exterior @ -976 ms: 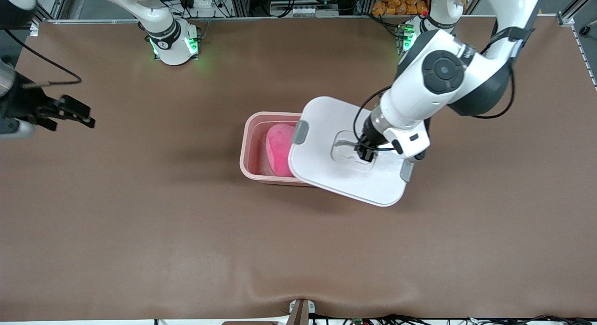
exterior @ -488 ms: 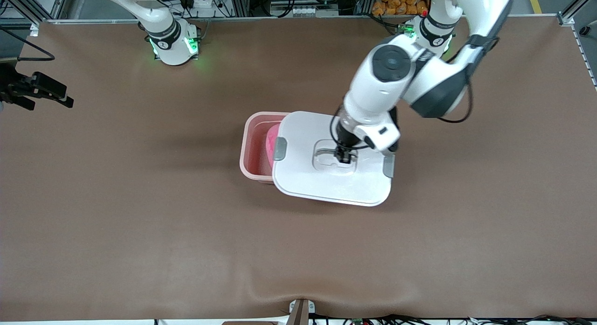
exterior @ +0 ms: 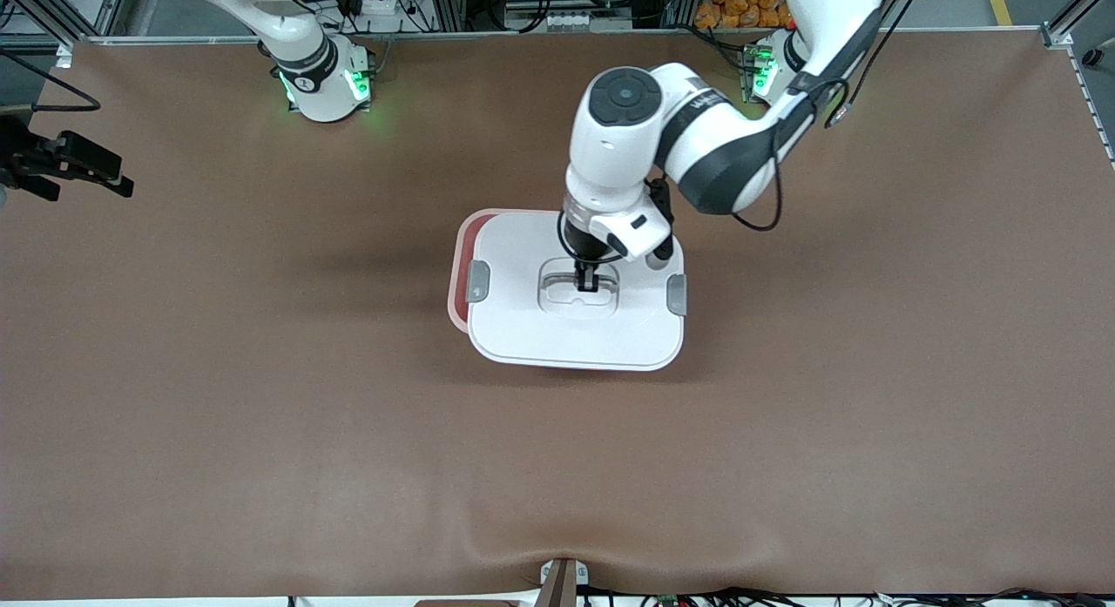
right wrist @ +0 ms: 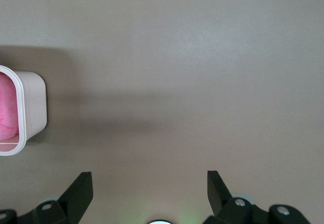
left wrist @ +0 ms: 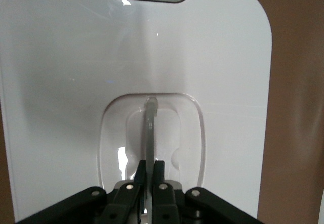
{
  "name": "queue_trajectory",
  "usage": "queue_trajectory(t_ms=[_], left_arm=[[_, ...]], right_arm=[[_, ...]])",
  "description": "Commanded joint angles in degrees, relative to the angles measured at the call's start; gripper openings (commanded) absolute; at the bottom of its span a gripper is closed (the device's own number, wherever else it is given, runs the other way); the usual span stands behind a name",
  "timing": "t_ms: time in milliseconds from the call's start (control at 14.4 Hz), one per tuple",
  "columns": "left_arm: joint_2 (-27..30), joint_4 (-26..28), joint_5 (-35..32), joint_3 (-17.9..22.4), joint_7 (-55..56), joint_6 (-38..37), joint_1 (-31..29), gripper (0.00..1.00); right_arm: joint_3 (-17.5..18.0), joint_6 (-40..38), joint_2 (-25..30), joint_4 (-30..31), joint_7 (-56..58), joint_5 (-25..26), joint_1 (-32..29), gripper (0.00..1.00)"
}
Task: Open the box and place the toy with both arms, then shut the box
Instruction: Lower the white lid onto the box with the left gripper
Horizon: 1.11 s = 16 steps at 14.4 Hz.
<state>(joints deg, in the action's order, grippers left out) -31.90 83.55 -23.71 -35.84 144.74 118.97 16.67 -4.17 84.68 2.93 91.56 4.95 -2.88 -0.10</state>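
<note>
— White lid (exterior: 571,328), is it square over the box (exterior: 456,280) yet, seen from the left gripper's (exterior: 588,281) jaws?

— Not quite, as I judge it. Those jaws are pinched tight on the thin grey handle (left wrist: 150,133) in the lid's recess, so the lid hangs straight below them. The box sits under it, but a sliver of pink rim shows past the lid's edge toward the right arm's end of the bench (exterior: 261,415). So the box lies slightly that way from the jaws.

— Long axes?

— They look parallel: the lid's grey clips (exterior: 477,280) sit at its two short ends, in line with the box's length. Only a small slide toward the exposed rim seems needed before lowering.

— And the toy (right wrist: 7,107)?

— Inside the box; the right wrist view catches pink plush within the rim.

— The other arm?

— The right gripper (exterior: 74,165) waits with jaws spread wide and empty, over the bench edge, well away from the box. The left one is plainly nearer.
</note>
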Motion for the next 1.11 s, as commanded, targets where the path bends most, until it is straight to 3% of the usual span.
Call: queue_trajectory(t_ms=[0,279,1045], left_arm=[[-3.2,-2.5,-5.1,1.3,5.5,0.0,4.1,0.0],[-3.9,-3.4,-5.5,5.8,7.4,0.0,10.0,0.0],[-5.5,-3.4,-5.5,6.0,6.7,0.4,11.6,0.0]], right_arm=[[0.8,-0.7,-0.1,-0.6,0.1,1.2,-0.9,1.0],[0.7,0.0,-1.1,-1.2,-0.3,0.2,-1.0,1.0],[0.8,-0.5,-1.3,-1.8,-0.1,0.0,-0.1,1.0]])
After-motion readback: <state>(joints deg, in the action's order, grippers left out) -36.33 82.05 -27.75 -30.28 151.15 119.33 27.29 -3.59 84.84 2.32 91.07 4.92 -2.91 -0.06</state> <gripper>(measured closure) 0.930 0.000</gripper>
